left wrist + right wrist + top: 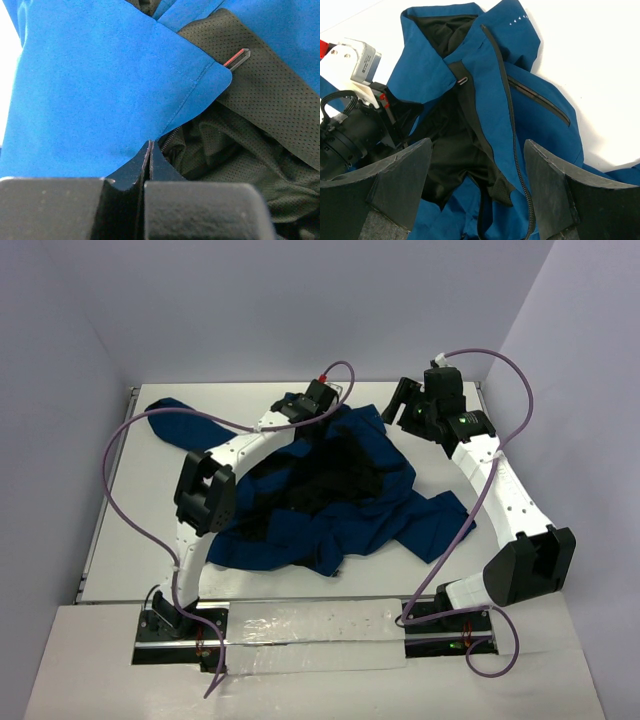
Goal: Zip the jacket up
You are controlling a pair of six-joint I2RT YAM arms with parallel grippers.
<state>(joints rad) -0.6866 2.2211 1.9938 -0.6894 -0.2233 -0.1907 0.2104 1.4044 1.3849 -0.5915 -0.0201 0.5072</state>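
The navy-blue jacket [340, 490] lies crumpled and unzipped mid-table, its black lining [320, 475] showing. My left gripper [318, 400] reaches to its far edge. In the left wrist view that gripper [150, 145] is shut, its tips pinching the blue front hem [100, 85] beside a strip of zipper teeth [170, 136]. My right gripper [405, 405] hovers at the jacket's far right corner. It [477, 170] stands open over the jacket [485, 75], with the long front zipper [512, 130] running between its fingers and nothing held.
The white table [130, 490] is walled in at the back and both sides. One sleeve [175, 420] trails to the far left, another [440, 525] to the near right. A black and red tab [236, 57] sits on the lining. The left wrist [355, 125] is close beside the right gripper.
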